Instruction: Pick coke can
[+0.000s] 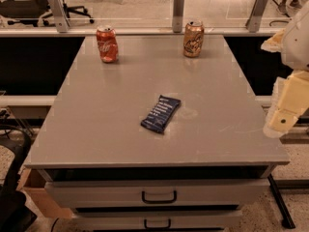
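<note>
Red painted metal with a silver top: the coke can (107, 43) stands upright at the far left of the grey desk (96, 129), close to the back edge, and nothing touches it. A brownish-gold can (193, 38) of similar size stands upright towards the far right of the same edge, well apart from it; that one is not my target. A dark blue snack packet (161, 113) lies flat near the middle of the desk, well apart from both cans.

The gripper (285, 111) hangs beside the right edge of the desk, at the right border of the view, well apart from the coke can. It is open, and I see nothing held in it.

Handling, as I judge it:
- The wall is thin and smooth, so it is likely slippery and will dent under a hard squeeze.
- I cannot tell whether it is full or empty. If empty it is light and will tip at a nudge.
- I would take hold across the middle of the body, below the tapered shoulder, with the gripper level and square to the can
</note>
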{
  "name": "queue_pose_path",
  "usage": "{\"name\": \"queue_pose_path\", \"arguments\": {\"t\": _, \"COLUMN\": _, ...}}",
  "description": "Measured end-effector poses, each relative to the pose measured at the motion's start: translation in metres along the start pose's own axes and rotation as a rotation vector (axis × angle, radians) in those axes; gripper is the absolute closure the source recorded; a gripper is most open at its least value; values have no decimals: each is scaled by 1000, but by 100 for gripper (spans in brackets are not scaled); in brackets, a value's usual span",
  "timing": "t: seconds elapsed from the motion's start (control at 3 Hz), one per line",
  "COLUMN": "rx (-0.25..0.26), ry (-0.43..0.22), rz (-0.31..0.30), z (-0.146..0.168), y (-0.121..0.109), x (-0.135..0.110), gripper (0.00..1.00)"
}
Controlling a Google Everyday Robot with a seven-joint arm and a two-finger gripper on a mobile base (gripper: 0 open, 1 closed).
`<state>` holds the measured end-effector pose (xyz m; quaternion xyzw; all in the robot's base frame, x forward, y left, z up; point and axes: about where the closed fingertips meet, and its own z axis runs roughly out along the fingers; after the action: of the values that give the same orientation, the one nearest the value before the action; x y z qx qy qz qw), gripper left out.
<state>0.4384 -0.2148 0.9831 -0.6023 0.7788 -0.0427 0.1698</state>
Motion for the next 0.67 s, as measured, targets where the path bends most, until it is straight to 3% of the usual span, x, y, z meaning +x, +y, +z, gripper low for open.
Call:
{"name": "queue_pose_path", "arguments": {"t": 0.33, "rx": 2, "ry": -1, "rz": 0, "z": 0, "y": -1, "x": 0, "gripper": 0}}
{"name": "queue_pose_path", "arguments": {"t": 0.67, "rx": 65, "ry": -59, "rz": -7, "z": 1, "y": -21, "x": -14, "gripper": 0}}
